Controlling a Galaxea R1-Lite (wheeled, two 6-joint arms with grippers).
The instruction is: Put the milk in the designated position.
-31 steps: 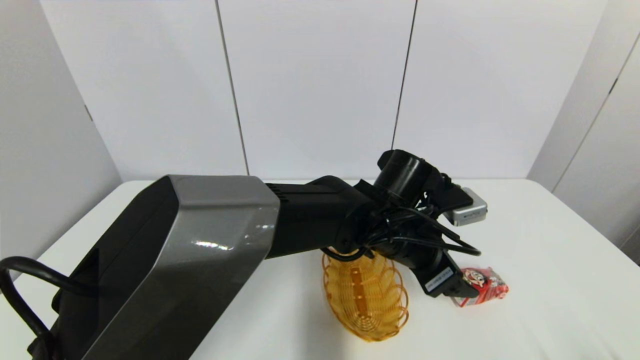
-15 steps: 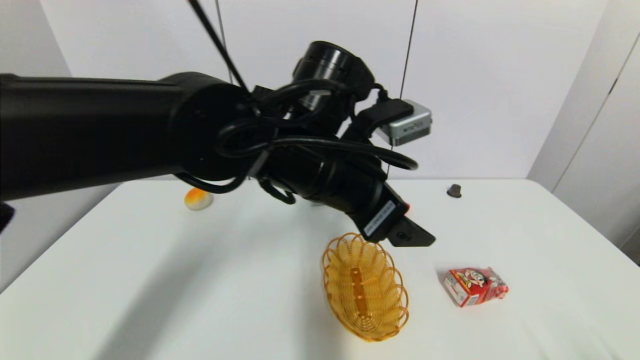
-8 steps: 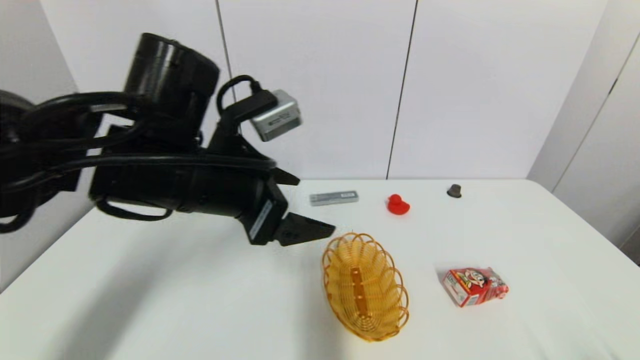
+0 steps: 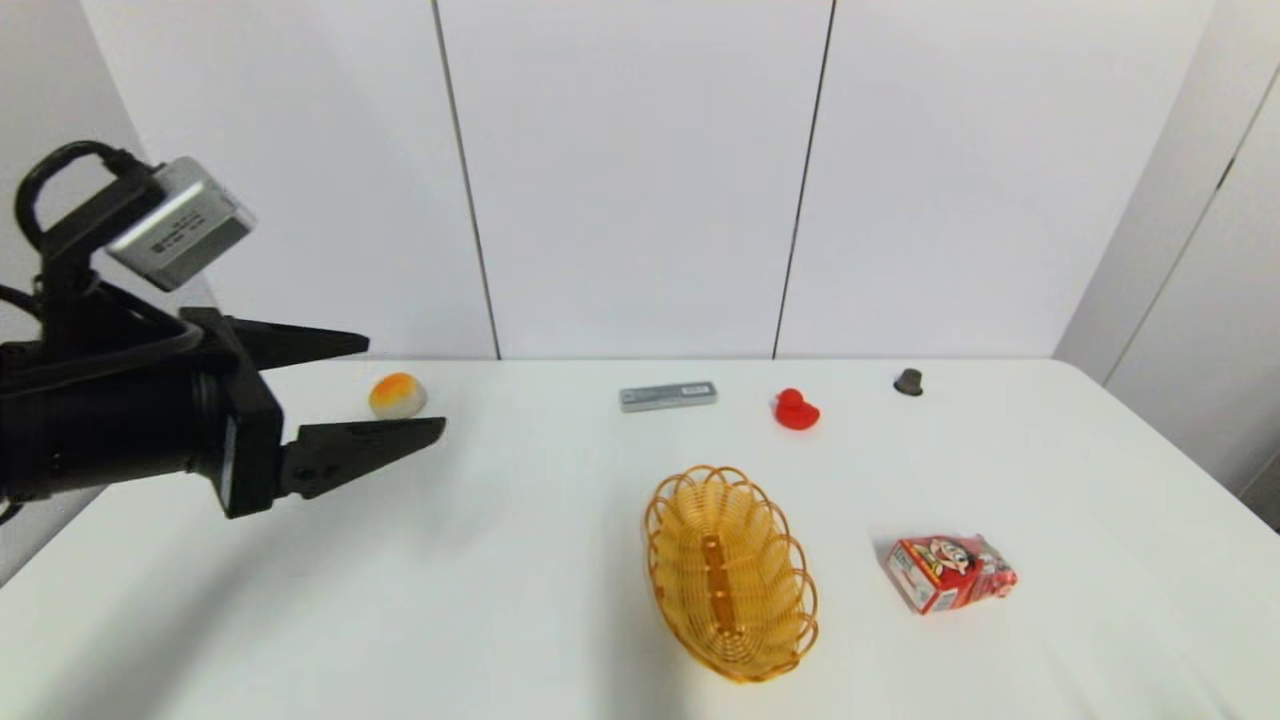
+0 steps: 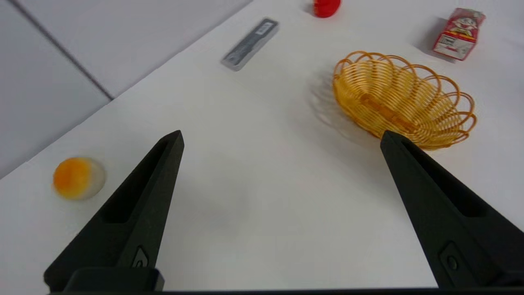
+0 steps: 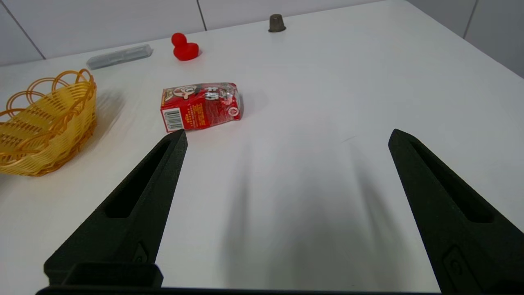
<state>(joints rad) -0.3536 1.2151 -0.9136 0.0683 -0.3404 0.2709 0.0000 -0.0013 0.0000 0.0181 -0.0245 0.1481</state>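
Note:
The milk [image 4: 948, 572] is a small red carton with a cartoon face, lying on its side on the white table to the right of the orange wire basket [image 4: 790, 560]. The basket is empty. My left gripper [image 4: 406, 385] hovers open and empty over the table's far left, well away from both. In its wrist view the left gripper [image 5: 281, 133] shows the basket [image 5: 403, 102] and the milk [image 5: 458, 32] far off. My right gripper [image 6: 288, 131] is open and empty above bare table. The milk [image 6: 200, 106] lies just beyond its left fingertip, with the basket [image 6: 45, 123] further left.
Along the back edge sit an orange-and-white ball [image 4: 397, 395], a grey bar [image 4: 668, 396], a red toy duck [image 4: 796, 410] and a small dark cap [image 4: 908, 381]. The table's back edge runs close behind the cap.
My left arm has swung from above the basket and milk back to the far left, uncovering both. The milk and basket have not moved.

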